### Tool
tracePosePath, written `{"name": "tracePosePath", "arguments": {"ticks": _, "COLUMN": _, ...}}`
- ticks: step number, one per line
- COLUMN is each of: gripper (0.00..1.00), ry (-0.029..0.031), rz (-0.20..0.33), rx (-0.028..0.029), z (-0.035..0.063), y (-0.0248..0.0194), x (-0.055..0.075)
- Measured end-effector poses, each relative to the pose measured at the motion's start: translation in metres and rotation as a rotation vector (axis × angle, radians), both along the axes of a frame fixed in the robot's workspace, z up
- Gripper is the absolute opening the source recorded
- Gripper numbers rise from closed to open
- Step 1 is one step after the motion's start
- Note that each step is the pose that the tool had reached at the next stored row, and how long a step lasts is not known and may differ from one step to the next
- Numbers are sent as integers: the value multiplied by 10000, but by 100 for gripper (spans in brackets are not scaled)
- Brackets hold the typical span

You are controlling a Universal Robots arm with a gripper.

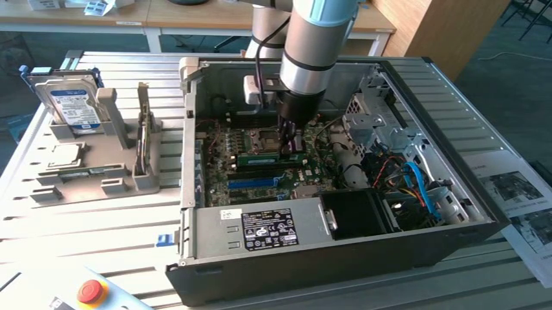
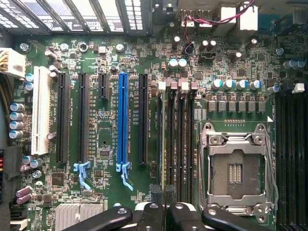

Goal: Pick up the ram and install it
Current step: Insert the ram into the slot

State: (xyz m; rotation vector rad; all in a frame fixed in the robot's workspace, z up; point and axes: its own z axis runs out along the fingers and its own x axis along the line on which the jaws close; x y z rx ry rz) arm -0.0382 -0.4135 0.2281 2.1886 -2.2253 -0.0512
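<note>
1. The jaws are shut tight on the ram (image 1: 258, 157) and hold it.
2. The ram is right under the jaws, inside the computer box (image 1: 345, 255).
3. Long dark slots (image 2: 179, 144) lie just below the jaws.

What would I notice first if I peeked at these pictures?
The big silver robot arm reaching down into the open computer case, in the middle of the exterior view, catches the eye first. Its gripper is shut on the ram, a thin green stick down by the motherboard. In the wrist view, a bright blue slot stands out against all that green.
</note>
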Motion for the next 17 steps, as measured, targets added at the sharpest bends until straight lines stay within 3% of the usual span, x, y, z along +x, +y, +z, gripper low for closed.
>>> {"name": "tracePosePath", "arguments": {"ticks": 17, "gripper": 12, "ry": -2, "rz": 1, "rx": 1, "z": -19, "y": 0, "x": 2}}
